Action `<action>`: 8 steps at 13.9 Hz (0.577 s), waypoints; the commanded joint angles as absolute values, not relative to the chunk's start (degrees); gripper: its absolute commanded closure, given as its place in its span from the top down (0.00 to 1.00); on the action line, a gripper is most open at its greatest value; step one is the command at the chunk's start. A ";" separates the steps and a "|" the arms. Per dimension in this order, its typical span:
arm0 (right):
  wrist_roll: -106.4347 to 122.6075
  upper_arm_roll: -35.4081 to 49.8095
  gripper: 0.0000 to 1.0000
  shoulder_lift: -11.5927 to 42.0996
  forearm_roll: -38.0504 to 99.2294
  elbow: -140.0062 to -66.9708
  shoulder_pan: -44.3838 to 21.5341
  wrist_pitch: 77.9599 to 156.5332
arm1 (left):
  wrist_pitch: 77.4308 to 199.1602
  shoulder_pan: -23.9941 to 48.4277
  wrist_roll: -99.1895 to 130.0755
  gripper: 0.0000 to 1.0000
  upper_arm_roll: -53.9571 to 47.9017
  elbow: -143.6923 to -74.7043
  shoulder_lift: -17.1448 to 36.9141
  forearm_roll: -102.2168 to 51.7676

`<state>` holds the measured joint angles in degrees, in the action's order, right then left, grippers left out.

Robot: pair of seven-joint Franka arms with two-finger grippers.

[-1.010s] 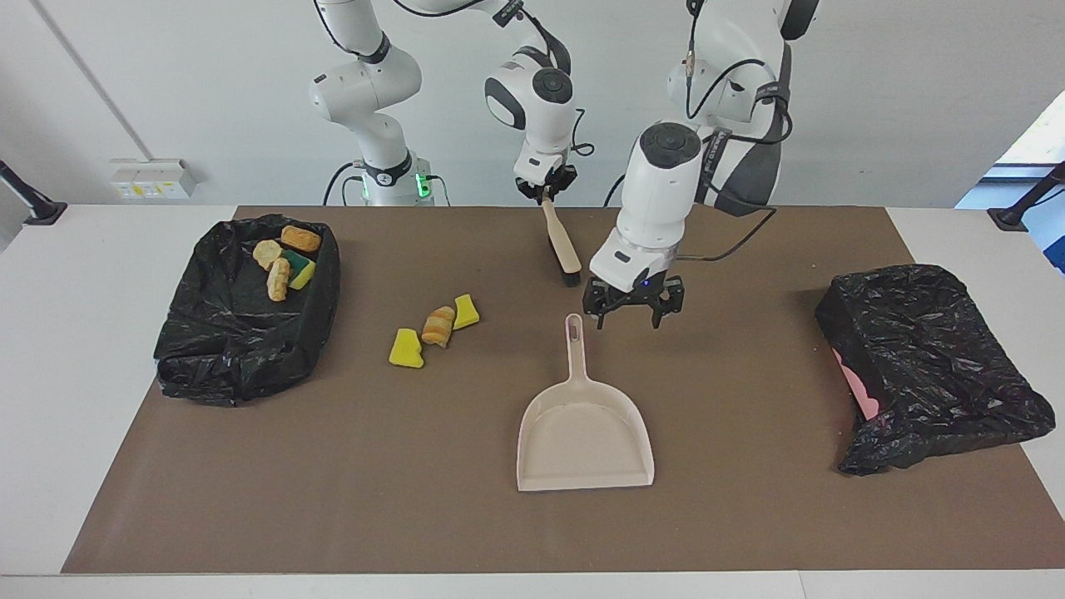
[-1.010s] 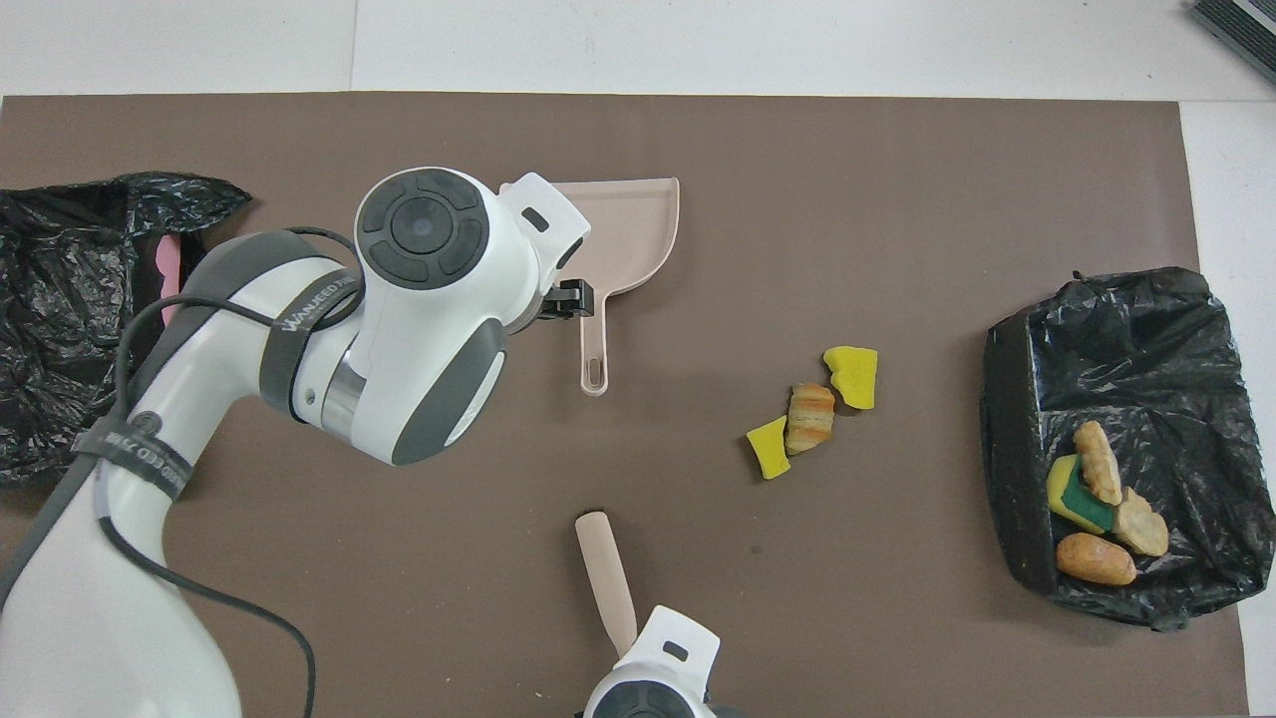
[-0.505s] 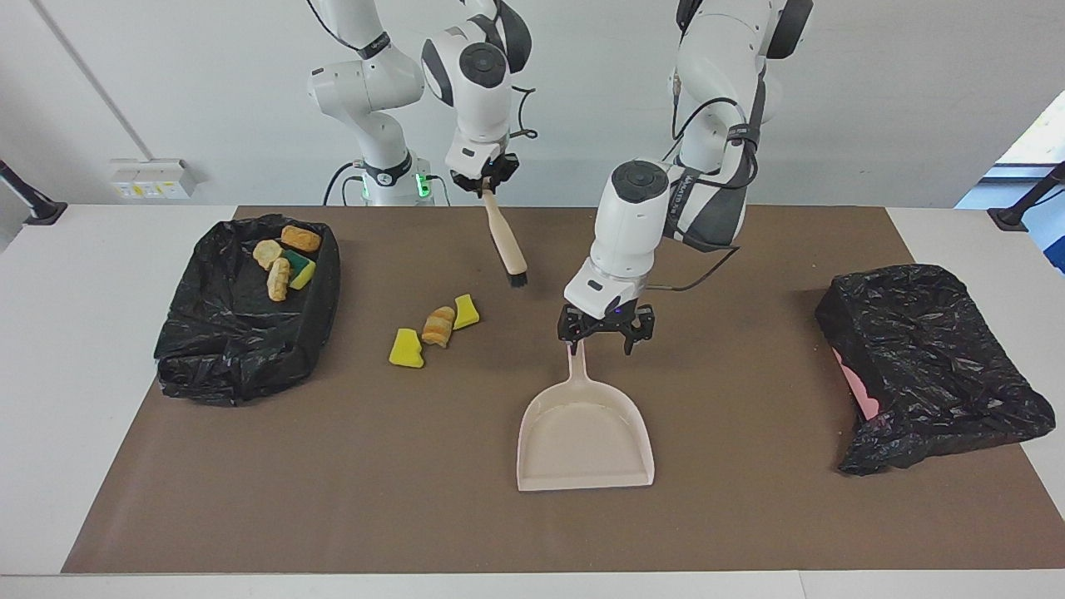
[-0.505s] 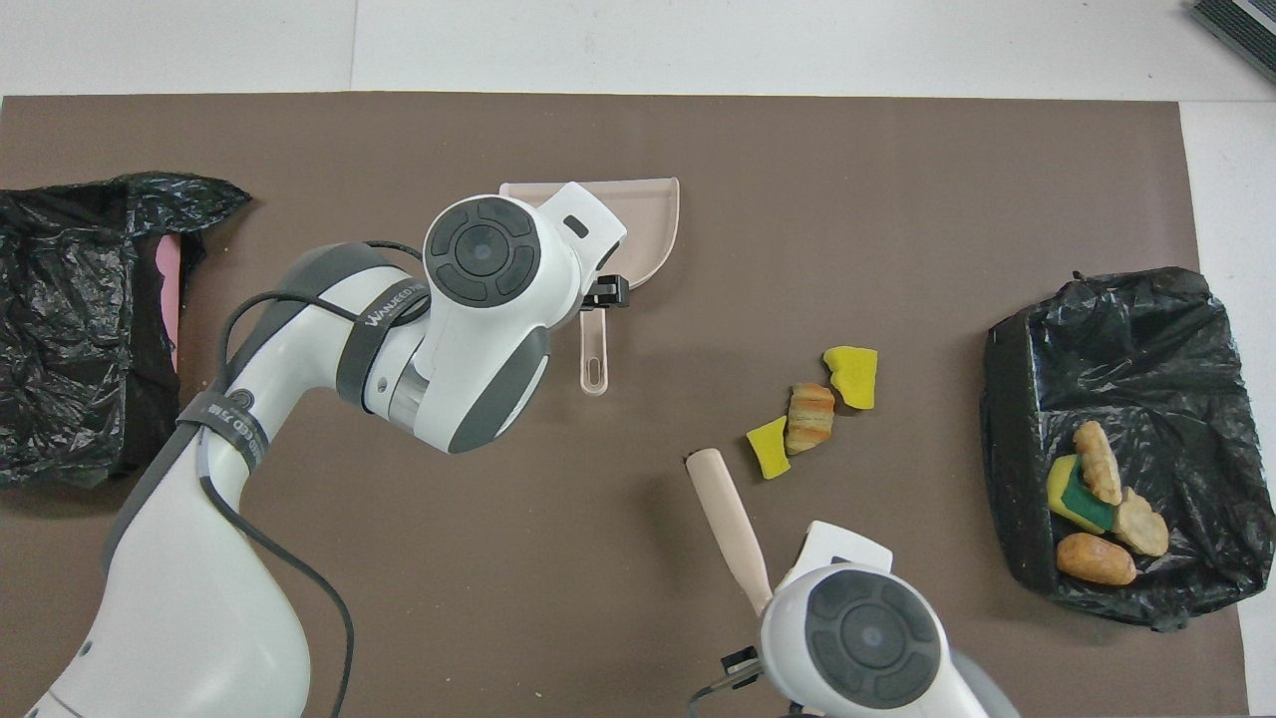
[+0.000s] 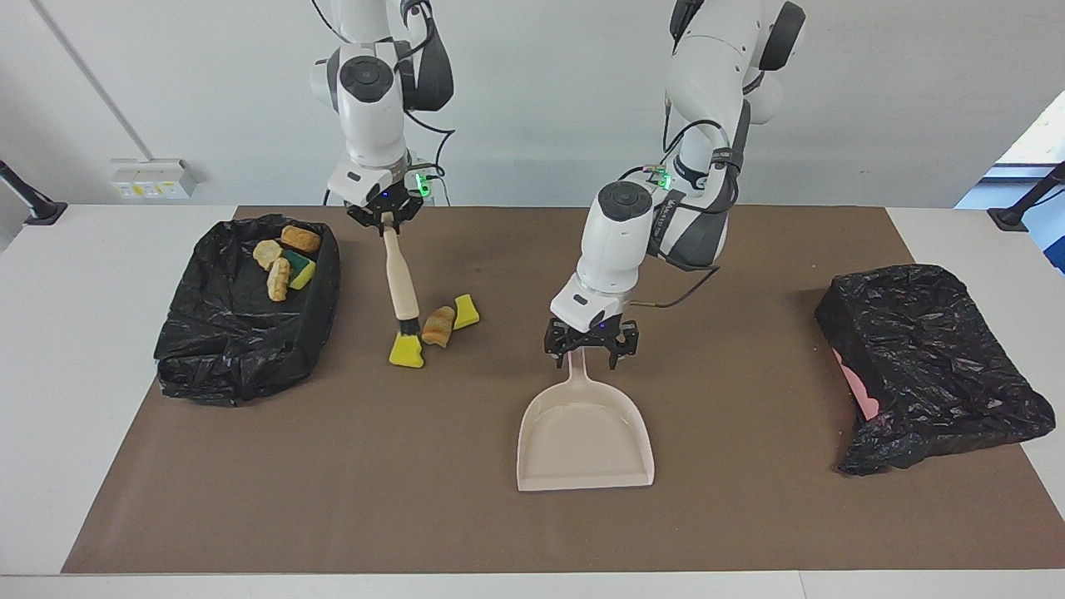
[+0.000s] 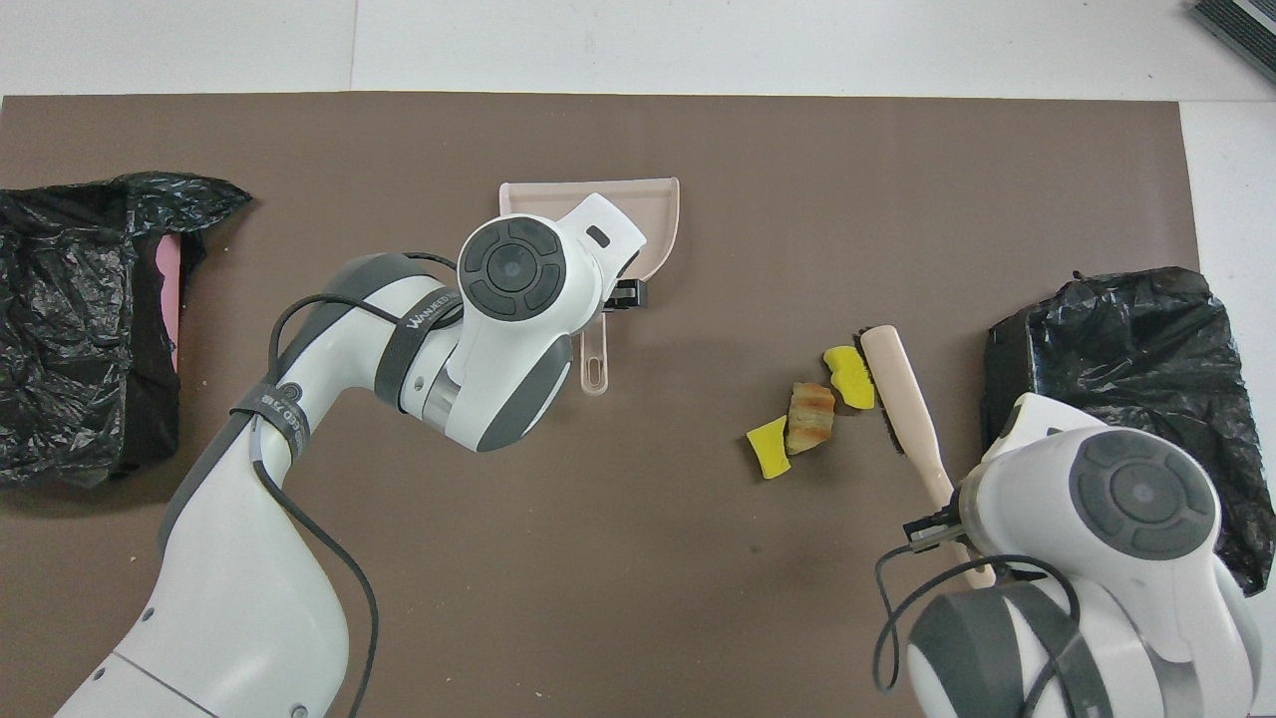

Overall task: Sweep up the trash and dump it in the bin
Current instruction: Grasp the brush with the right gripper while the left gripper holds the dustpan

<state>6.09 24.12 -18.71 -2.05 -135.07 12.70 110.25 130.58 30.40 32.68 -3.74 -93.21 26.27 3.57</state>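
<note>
Nearest the robots, your right gripper (image 5: 383,218) has its fingers pinching the brush (image 5: 402,291) handle; its bristles hover above the trash (image 5: 433,328) on the desk (image 5: 749,516), at the scraps' 9 o'clock in the facing view. Four more scraps lie in the bin (image 5: 241,349). Your left gripper (image 5: 591,343), fingers spread, hovers above the dustpan (image 5: 582,433) handle at the pan's 12 o'clock.

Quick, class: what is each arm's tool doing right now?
Left tool: open, above the dustpan handle, not yet gripping.
Right tool: shut on the brush, bristles in the air above the scraps.
</note>
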 commanded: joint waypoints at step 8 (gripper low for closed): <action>5.98 25.58 0.00 -5.27 -7.65 -135.52 16.19 117.17 | 130.61 32.96 34.28 0.53 -2.90 -95.98 25.75 4.75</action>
<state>6.28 24.92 -4.75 -8.00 -134.99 17.87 118.91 130.58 32.48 33.44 -3.50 -95.45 26.39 3.58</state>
